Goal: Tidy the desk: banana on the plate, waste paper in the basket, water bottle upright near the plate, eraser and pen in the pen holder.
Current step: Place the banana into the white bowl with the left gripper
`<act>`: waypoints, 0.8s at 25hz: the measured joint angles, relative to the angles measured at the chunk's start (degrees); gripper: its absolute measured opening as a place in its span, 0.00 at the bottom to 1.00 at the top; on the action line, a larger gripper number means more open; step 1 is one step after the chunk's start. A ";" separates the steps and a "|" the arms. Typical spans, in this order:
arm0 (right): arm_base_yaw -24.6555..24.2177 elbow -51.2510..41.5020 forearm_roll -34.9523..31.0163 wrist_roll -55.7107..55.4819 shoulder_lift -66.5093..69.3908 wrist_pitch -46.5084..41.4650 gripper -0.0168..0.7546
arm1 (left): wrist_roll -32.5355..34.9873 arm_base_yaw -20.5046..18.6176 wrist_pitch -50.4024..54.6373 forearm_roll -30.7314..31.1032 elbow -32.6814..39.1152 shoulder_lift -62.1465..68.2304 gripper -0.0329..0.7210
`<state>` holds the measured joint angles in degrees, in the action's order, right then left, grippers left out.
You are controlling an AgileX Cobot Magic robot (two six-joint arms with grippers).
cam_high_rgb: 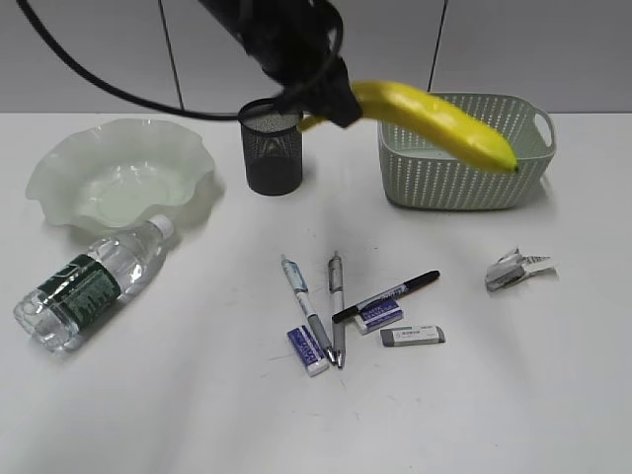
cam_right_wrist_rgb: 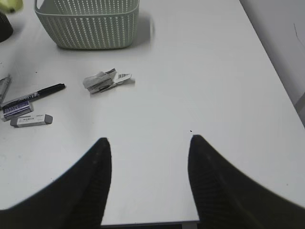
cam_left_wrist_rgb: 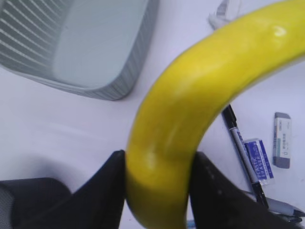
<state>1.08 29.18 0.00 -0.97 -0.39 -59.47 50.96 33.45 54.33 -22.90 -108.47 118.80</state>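
Note:
My left gripper (cam_high_rgb: pixel 331 99) is shut on the stem end of the yellow banana (cam_high_rgb: pixel 434 118), which hangs in the air between the black mesh pen holder (cam_high_rgb: pixel 272 148) and the green basket (cam_high_rgb: pixel 464 183). In the left wrist view both fingers press the banana (cam_left_wrist_rgb: pixel 200 95). The wavy green plate (cam_high_rgb: pixel 59 168) stands empty at the back left. In front of it the water bottle (cam_high_rgb: pixel 94 281) lies on its side. The waste paper (cam_high_rgb: pixel 513 269) lies right of centre. Two pens (cam_high_rgb: pixel 301 296), a black marker (cam_high_rgb: pixel 390 293) and three erasers (cam_high_rgb: pixel 413 336) lie mid-desk. My right gripper (cam_right_wrist_rgb: pixel 148 140) is open and empty.
The right gripper hovers over bare white desk (cam_right_wrist_rgb: pixel 214 71) near its front edge, with the basket (cam_right_wrist_rgb: pixel 90 28) and the waste paper (cam_right_wrist_rgb: pixel 102 81) ahead of it to the left. A grey wall runs behind the desk.

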 joint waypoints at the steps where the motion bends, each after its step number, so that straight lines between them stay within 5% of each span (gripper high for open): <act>1: 0.00 0.00 0.00 0.00 0.00 0.00 0.56 | -0.94 -0.67 0.06 0.36 0.00 -2.20 0.45; 5: 0.00 0.00 0.00 0.00 0.00 0.00 0.56 | -8.52 -6.20 0.13 5.03 0.00 -9.19 0.45; 15: 0.00 0.00 0.00 0.00 0.00 0.00 0.56 | -27.44 -29.02 6.70 11.65 3.25 -11.60 0.45; 20: 0.00 0.00 0.00 0.00 0.00 0.00 0.56 | -28.46 -33.48 5.97 12.02 7.53 -7.94 0.45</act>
<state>1.08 29.18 0.00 -0.97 -0.39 -59.47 22.50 -0.03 60.31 -10.89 -100.94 110.86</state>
